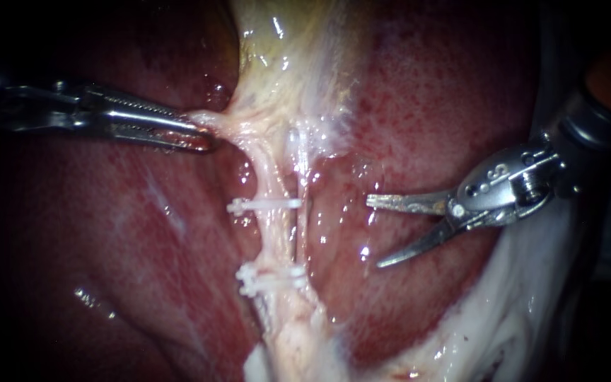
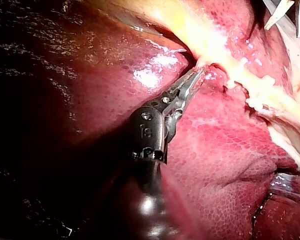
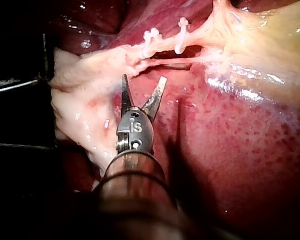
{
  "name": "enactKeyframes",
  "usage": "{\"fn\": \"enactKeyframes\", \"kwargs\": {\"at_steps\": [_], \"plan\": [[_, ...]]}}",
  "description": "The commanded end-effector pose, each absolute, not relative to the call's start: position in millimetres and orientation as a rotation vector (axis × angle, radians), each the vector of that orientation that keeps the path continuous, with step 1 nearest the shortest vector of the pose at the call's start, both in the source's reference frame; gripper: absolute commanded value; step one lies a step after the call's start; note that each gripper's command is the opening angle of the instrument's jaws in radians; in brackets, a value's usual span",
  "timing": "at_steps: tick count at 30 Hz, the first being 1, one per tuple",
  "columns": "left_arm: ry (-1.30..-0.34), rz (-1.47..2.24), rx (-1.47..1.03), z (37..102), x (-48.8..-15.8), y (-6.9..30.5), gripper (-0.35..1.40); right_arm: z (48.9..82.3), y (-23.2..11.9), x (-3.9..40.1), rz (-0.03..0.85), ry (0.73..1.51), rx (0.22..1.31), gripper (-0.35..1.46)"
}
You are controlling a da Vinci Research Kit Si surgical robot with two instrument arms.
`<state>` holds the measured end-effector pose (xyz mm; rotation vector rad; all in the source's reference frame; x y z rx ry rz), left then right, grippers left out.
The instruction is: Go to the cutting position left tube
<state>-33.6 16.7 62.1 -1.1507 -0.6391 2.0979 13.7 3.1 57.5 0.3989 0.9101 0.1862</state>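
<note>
Presently the right instrument (image 1: pixel 375 233), its bladed pincer spread and empty, sits right of the left tube (image 1: pixel 271 237), not touching, level with its clips (image 1: pixel 263 206); the left instrument (image 1: pixel 203 132) has its pincer clamped on tissue (image 1: pixel 215 120) at the tube's far end.

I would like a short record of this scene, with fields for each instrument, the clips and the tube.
left instrument: jaws shut on pale tissue above the clips
right instrument: blades open, over the liver, apart from the left tube
clips: white, one upper, a group lower, across the left tube
left tube: bare between the clips, not yet reached
</note>
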Motion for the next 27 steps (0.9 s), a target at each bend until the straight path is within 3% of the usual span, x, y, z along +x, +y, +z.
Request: {"fn": "enactKeyframes", "kwargs": {"at_steps": [1, 11, 19, 27], "plan": [[-0.642, 2.096, -1.151, 61.6, -33.3, 16.8, -0.35, 57.5, 3.1, 13.7, 0.186, 0.910, 0.399, 1.43], [-0.618, 2.066, -1.164, 55.8, -29.6, 18.7, -0.35, 57.5, 3.1, 13.9, 0.186, 0.911, 0.402, 1.43], [-0.613, 2.068, -1.170, 55.6, -29.8, 18.6, -0.35, 57.4, 2.5, 16.5, 0.166, 0.944, 0.457, 1.42], [-0.611, 2.068, -1.169, 55.5, -29.9, 18.4, -0.35, 58.8, 0.9, 20.2, 0.202, 0.955, 0.541, 1.43]]}}
